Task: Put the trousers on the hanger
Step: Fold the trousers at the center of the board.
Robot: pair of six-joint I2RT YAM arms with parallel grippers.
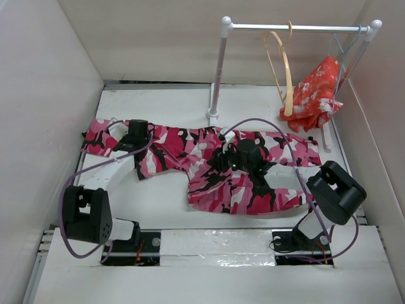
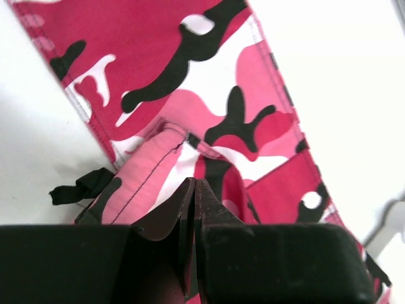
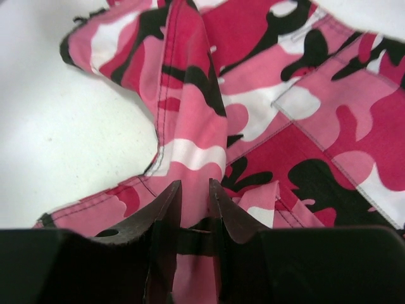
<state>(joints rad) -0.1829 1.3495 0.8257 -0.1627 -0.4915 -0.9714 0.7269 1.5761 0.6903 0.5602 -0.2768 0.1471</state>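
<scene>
Two arms reached from the near edge over one pair of trousers [image 1: 190,152] spread flat on the table [image 1: 164,202], well apart from the single wooden hanger [image 1: 285,69] on the rail [image 1: 297,27]. Left wrist: the left gripper [image 2: 195,183] pinched a fold, presumably for lifting. Right wrist: the right gripper [image 3: 193,187] was part open at the fabric.

Two black-and-white arms with looping purple cables [image 1: 253,120].
The left arm [image 1: 87,215] and right arm [image 1: 335,191] have boxy black joint housings and white links. Their fingers [image 2: 168,218] are dark and tapered.
</scene>
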